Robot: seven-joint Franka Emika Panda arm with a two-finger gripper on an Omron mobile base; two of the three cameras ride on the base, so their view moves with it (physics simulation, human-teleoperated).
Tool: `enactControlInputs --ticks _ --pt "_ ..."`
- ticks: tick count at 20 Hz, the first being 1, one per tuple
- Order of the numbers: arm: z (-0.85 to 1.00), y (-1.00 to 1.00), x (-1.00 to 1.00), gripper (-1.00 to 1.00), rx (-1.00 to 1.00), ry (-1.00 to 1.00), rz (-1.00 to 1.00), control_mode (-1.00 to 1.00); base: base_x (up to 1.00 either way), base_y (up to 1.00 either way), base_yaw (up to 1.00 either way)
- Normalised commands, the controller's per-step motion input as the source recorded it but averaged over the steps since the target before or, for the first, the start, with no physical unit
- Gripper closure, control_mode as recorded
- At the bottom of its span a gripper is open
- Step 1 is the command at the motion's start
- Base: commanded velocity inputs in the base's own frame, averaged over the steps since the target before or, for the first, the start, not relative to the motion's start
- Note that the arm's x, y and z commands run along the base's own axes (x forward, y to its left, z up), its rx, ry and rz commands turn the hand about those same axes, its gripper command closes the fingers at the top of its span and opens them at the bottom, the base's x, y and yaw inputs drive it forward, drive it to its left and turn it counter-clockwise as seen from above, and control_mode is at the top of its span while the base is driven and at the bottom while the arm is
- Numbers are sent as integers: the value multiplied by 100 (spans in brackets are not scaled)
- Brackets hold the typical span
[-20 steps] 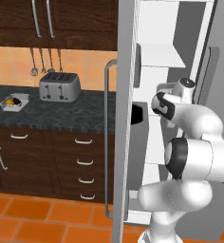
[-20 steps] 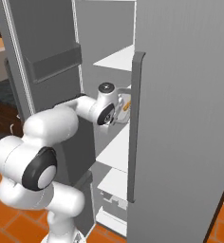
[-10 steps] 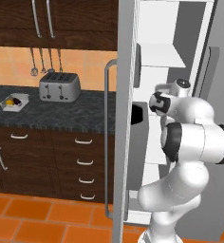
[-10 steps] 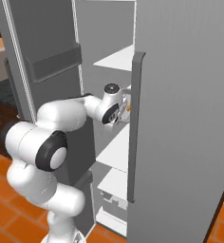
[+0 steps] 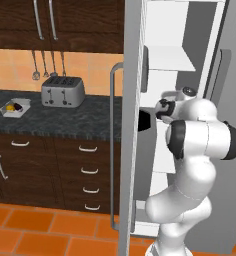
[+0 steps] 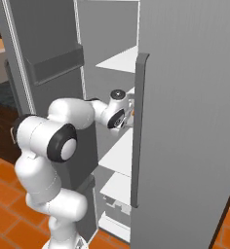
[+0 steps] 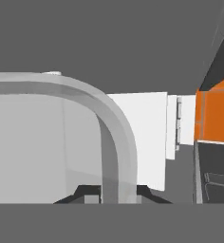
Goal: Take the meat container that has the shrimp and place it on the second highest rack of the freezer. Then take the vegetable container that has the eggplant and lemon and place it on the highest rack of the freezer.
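The fingers (image 7: 88, 192) pinched the meat container's rim (image 7: 115, 156) inside the freezer (image 6: 185, 121), while the vegetable container (image 5: 15, 107) waited untouched, well left of it.

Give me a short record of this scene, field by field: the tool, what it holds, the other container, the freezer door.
tool: shut on the meat container rim, inside the freezer
meat container: clear tray; whether it rests on a rack cannot be told
vegetable container: on the counter, left of the toaster, holding lemon and eggplant
freezer door: open
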Motion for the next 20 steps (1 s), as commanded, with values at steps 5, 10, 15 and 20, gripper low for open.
enactControlInputs --ticks 5,10,15,20 --pt "-4 -7 55 100 0 0 0 -100 0 0 0" --pt "-26 -8 34 100 0 0 0 -100 0 0 0" --pt "-1 0 14 100 1 0 0 -100 0 0 0" --pt "5 0 16 100 9 -2 4 -100 0 0 0"
